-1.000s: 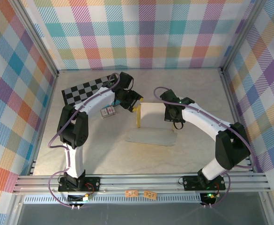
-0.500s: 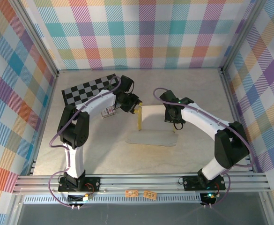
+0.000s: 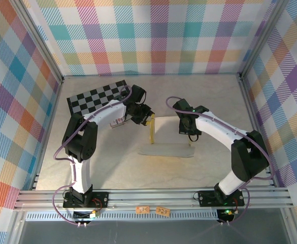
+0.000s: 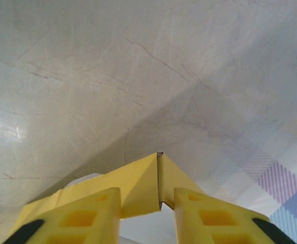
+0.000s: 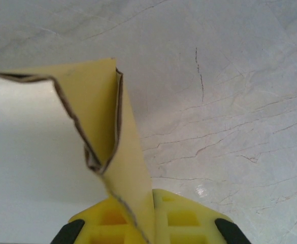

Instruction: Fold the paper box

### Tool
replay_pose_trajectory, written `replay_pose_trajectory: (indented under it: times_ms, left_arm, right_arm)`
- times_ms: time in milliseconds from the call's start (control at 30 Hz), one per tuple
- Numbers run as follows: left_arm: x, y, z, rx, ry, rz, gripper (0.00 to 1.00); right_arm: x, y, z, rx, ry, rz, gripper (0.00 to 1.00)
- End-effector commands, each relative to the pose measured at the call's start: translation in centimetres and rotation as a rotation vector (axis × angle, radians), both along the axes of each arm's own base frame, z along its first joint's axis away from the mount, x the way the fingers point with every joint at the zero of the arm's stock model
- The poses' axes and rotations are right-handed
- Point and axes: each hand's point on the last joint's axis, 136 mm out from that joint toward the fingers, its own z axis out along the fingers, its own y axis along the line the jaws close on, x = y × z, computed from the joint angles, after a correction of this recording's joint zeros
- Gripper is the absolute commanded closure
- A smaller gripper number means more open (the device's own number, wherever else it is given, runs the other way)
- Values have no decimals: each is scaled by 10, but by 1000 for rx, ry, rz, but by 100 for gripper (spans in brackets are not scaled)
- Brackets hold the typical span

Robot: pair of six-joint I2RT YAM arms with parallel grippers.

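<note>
- The paper box (image 3: 168,129), plain yellow cardboard with no print on it, sits at the middle of the table (image 3: 214,96) between the two arms. Its left wall stands upright.
- The left gripper (image 3: 148,116) is at the top of that upright wall. In the left wrist view its yellow fingers (image 4: 87,216) stand apart on either side of a folded corner of the cardboard (image 4: 138,183) (whether they press on it I cannot tell).
- The right gripper (image 3: 189,134) is at the box's right side. In the right wrist view the jaws are clamped together on a thin yellow flap (image 5: 95,101) that runs down between them.
- A checkered board (image 3: 95,97) lies at the far left, with no lettering on it.
- A small printed pack (image 3: 119,122) lies beside the left arm, its print too small to read.
- Two orange tags (image 3: 152,209) hang on the front rail, their writing illegible.
</note>
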Motion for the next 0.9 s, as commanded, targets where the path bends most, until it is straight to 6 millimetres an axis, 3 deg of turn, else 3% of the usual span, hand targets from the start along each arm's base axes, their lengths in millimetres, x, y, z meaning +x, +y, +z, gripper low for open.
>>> replay_pose_trajectory:
  times_ms: [0, 100, 300, 433, 533, 633, 767, 800, 867]
  left_arm:
    - [-11, -2, 28, 7, -21, -23, 54]
    - [-6, 6, 49, 29, -73, -10, 41]
    - [10, 27, 101, 64, -221, 34, 35]
    - [17, 47, 141, 138, -339, 35, 36]
    - [16, 58, 166, 204, -402, 6, 37]
    - [11, 65, 180, 243, -439, -36, 38]
    - [1, 69, 186, 284, -470, -117, 40]
    - [-3, 69, 184, 299, -469, -143, 40]
    - [-11, 70, 179, 321, -465, -200, 41]
  right_arm:
    - [2, 4, -1, 16, -6, -26, 100]
    - [-4, 0, -8, 20, 27, -54, 100]
    - [-19, -7, -21, 99, 111, -204, 100]
    - [-46, -9, -30, 173, 235, -480, 100]
    - [-67, 2, -45, 286, 330, -730, 100]
    - [-85, 20, -60, 395, 423, -961, 100]
    - [-93, 41, -68, 517, 481, -1218, 100]
    - [-91, 46, -68, 539, 485, -1262, 98]
    - [-83, 55, -64, 583, 475, -1306, 80]
